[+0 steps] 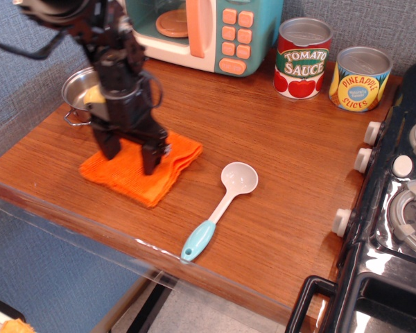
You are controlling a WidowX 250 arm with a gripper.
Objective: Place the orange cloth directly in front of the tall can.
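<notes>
**Orange cloth pinned under spread fingers at the counter's front left**

Orange terry, the orange cloth (pixel 140 172) lay on the wooden counter (pixel 263 139), bunched into ridges along its edge at 3 o'clock. The gripper (pixel 130 152) stood upright on it, fingers apart, both tips pressing into the fabric (nothing was clamped between them). From the cloth, the tall can (pixel 302 57) stood well apart at about 2 o'clock, against the back wall, with the pineapple can (pixel 360 78) just beside it at 3 o'clock. A steel pan (pixel 80 94) sat behind the arm. The blue-handled ladle (pixel 222 208) lay near the cloth at 3 o'clock.
</notes>
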